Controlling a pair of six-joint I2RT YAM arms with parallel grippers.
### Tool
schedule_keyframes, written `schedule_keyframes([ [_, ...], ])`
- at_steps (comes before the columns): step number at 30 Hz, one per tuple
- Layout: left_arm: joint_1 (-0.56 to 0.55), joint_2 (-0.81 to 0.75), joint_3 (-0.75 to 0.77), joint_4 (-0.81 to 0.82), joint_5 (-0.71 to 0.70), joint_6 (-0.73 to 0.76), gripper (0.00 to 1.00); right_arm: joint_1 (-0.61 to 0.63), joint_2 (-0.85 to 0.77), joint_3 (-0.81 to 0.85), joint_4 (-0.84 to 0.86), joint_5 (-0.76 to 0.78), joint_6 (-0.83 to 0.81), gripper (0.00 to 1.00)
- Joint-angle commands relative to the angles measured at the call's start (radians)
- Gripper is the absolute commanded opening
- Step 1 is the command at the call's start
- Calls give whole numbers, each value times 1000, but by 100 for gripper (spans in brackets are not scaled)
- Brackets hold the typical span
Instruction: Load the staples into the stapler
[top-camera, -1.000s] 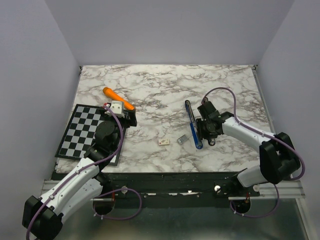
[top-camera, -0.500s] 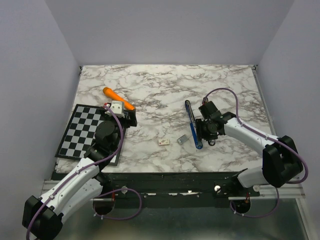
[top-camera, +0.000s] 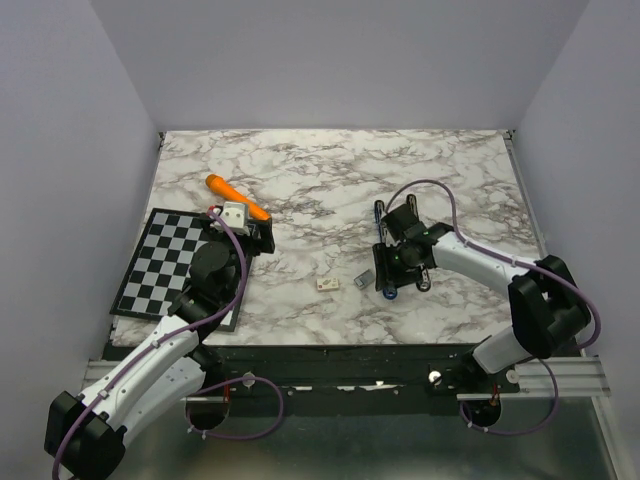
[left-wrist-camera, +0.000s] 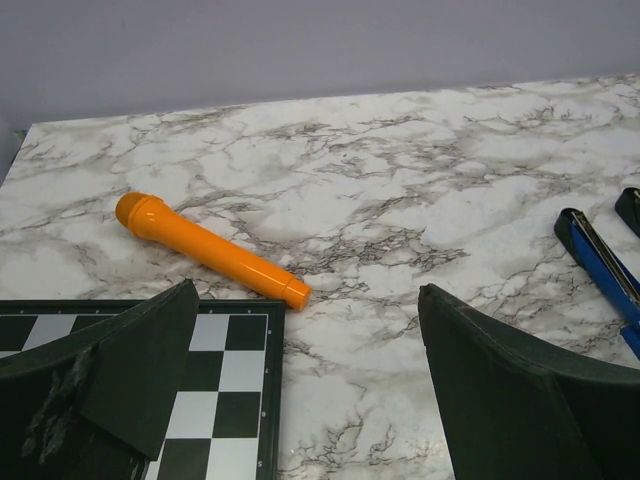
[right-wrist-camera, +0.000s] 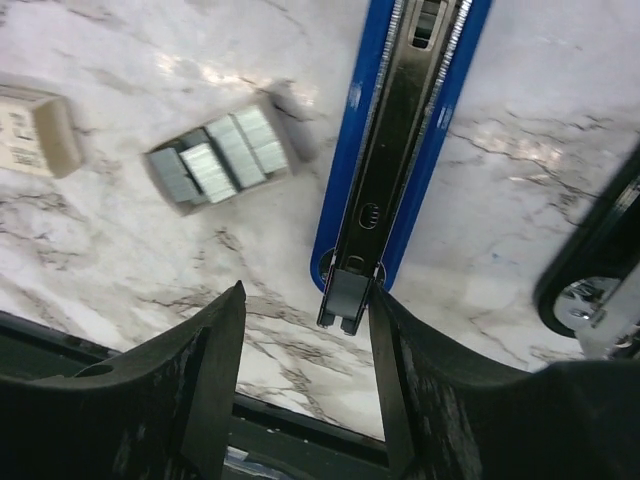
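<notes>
Near the front edge of the worktop (top-camera: 330, 180), we see the staples (right-wrist-camera: 220, 155) lying flat as a small grey block, apart from any fingers. They sit between the whitish box (right-wrist-camera: 35, 130) and the blue stapler (right-wrist-camera: 400, 150), just beside the stapler's long side, with a strip of bare marble on either hand. The stapler lies open, its metal channel facing up and its near end pointing at the dark front edge. We find the right gripper (right-wrist-camera: 305, 330) with fingers spread, the stapler's near end between them and close to the one on the right of the wrist view; we cannot tell whether they touch. The left gripper (left-wrist-camera: 310, 350) hovers with fingers spread and holding nothing, over the corner of the chessboard (left-wrist-camera: 240, 400), and the orange toy microphone lies just beyond that board's far edge.
</notes>
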Motion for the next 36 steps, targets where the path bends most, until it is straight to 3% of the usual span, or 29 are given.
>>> schedule_keyframes([
  [1, 4, -10, 6, 14, 20, -14, 99, 26, 22, 78, -14, -63, -7, 61],
  [6, 4, -9, 6, 14, 20, -12, 99, 26, 12, 170, -79, 47, -22, 65],
  [7, 4, -9, 6, 13, 20, -12, 99, 23, 10, 190, -97, 81, -21, 73],
  [11, 4, -4, 8, 11, 25, -12, 99, -32, 9, 270, -88, 190, 2, 83],
  [15, 4, -7, 8, 8, 20, -12, 99, -62, 48, 383, -50, 175, -28, 100],
  [20, 4, -6, 6, 8, 23, -12, 99, -81, 200, 546, -51, 312, -67, 100],
  [23, 4, -4, 9, 4, 23, -11, 99, -115, 297, 670, -99, 302, -50, 100],
  [36, 4, 17, 14, 0, 80, -23, 99, -157, 647, 923, -156, 293, -22, 68],
])
